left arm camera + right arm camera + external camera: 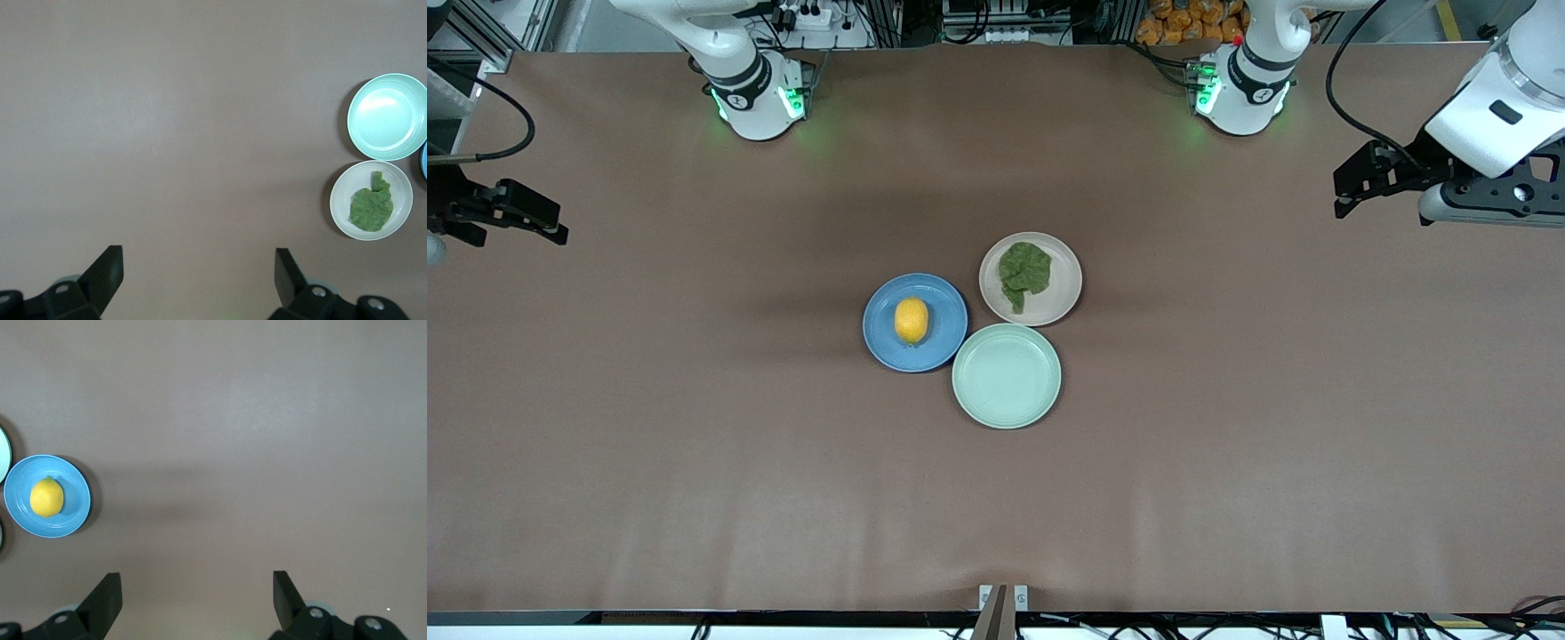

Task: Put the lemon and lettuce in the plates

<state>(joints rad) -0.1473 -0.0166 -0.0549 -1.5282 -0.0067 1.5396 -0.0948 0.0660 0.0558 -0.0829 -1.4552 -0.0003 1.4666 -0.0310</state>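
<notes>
With the lemon (911, 320) on the blue plate (880, 347) and the lettuce (1024, 274) on the beige plate (1060, 298), the left gripper (1352, 187) and right gripper (534, 218) hang wide open and empty over the table's ends, best left parked.

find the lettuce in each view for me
Front view: lettuce lies on the beige plate, farther from the camera than the mint-green plate.
Left wrist view: on the beige plate, beside the mint-green plate.
Right wrist view: not in it.
Shared landmark: the mint-green plate.
</notes>
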